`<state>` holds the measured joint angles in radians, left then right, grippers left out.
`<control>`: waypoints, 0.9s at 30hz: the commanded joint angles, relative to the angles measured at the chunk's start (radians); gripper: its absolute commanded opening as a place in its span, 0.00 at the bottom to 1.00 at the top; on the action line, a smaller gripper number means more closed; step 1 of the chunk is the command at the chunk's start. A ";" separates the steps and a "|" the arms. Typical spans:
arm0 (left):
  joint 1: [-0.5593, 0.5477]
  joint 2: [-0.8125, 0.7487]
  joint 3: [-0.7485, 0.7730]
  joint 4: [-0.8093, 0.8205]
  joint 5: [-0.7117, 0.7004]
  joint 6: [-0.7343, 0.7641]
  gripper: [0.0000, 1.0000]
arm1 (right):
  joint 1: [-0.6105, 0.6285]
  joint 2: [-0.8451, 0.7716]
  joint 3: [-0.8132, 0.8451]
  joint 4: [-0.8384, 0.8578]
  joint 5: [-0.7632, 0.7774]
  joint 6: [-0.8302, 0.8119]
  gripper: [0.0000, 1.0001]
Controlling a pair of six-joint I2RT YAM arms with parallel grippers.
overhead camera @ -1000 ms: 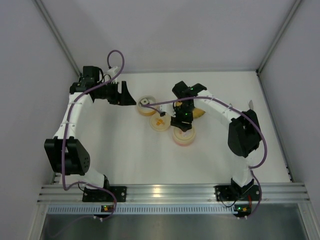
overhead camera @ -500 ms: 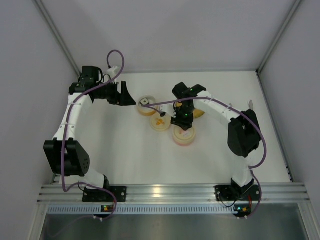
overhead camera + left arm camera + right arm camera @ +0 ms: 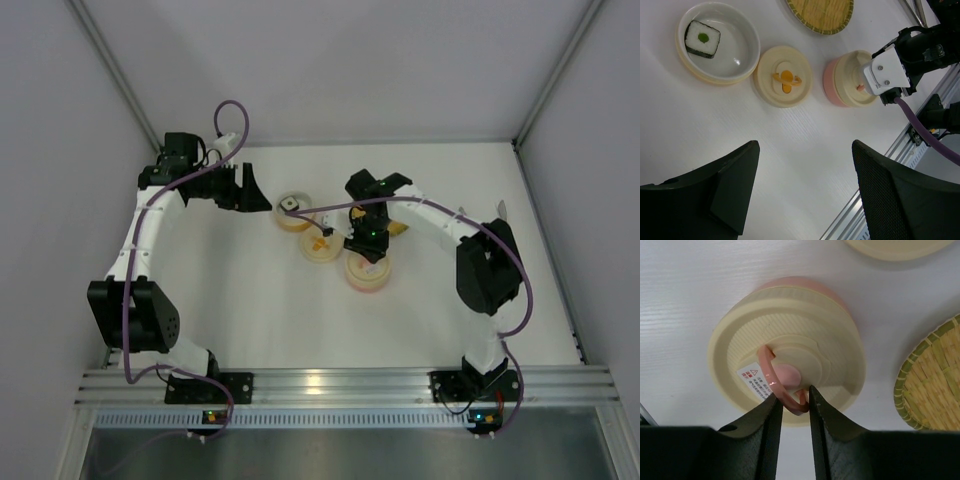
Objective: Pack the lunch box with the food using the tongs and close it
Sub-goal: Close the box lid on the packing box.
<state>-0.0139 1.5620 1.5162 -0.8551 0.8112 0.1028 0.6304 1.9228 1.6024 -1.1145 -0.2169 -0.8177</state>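
A pink lunch box tub (image 3: 805,286) with a cream lid (image 3: 740,345) stands mid-table (image 3: 366,274). My right gripper (image 3: 793,397) hangs over it, shut on the lid's pink ring handle (image 3: 767,376), one finger on each side. An open cream bowl (image 3: 737,57) holds a white-and-dark food cube (image 3: 702,38). Between bowl and tub lies a second cream lid (image 3: 800,75) with an orange handle. My left gripper (image 3: 805,145) is open and empty above bare table, left of the bowl (image 3: 294,212). Only a slim grey end of the tongs (image 3: 918,11) shows at the far right.
A woven plate (image 3: 821,12) sits behind the tub, partly under the right arm (image 3: 440,215). The aluminium rail (image 3: 340,384) runs along the near edge. Grey walls close in the table on three sides.
The right gripper's jaws have narrowed onto the pink ring handle, and its wrist has shifted slightly. The left arm has not moved.
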 commanded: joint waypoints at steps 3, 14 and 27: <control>0.006 -0.036 -0.002 0.039 0.028 0.008 0.80 | 0.020 -0.056 -0.025 0.030 -0.013 0.055 0.24; 0.008 -0.039 -0.005 0.039 0.025 0.008 0.80 | 0.019 -0.061 -0.013 0.009 -0.018 0.091 0.08; 0.006 -0.037 -0.011 0.042 0.032 0.002 0.80 | 0.020 -0.096 -0.045 -0.034 -0.085 0.186 0.02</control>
<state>-0.0139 1.5620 1.5135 -0.8539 0.8116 0.1020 0.6312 1.8820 1.5631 -1.1126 -0.2443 -0.6704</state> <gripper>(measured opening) 0.800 0.045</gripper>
